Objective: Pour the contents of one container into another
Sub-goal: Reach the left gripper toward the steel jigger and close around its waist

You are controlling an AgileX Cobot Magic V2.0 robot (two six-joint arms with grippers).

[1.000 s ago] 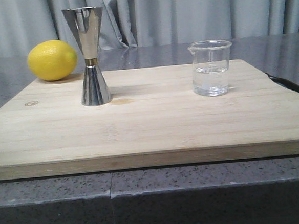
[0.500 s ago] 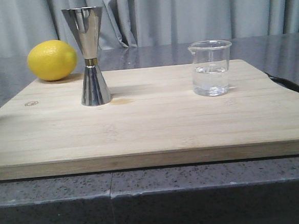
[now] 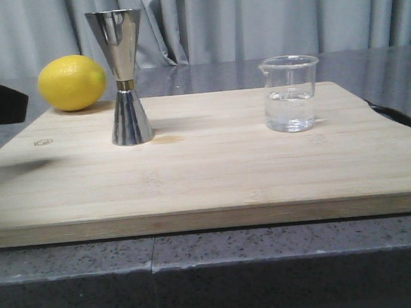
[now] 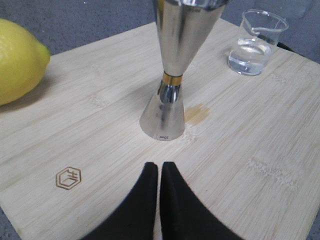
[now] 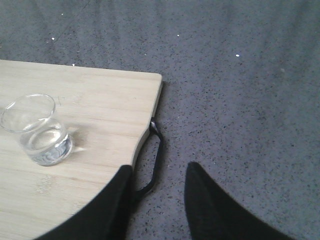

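The clear glass beaker (image 3: 291,95) stands upright on the right of the wooden board (image 3: 214,174), holding a little clear liquid. The steel hourglass jigger (image 3: 124,78) with its brass band stands upright on the board's left. In the left wrist view my left gripper (image 4: 159,167) is shut and empty, low over the board, a short way from the jigger's (image 4: 172,75) base; the beaker (image 4: 255,42) lies beyond. My right gripper (image 5: 160,167) is open and empty over the board's right edge, with the beaker (image 5: 37,132) off to one side. It is out of the front view.
A yellow lemon (image 3: 71,82) lies on the board's back left corner, close to the jigger. A black loop handle (image 5: 155,160) hangs off the board's right edge. A small damp stain (image 4: 197,114) marks the wood beside the jigger. Grey speckled counter surrounds the board, with curtains behind.
A dark part of my left arm has come into the front view at the left edge, and its shadow has spread on the board's left. Beaker, jigger and lemon have not moved.
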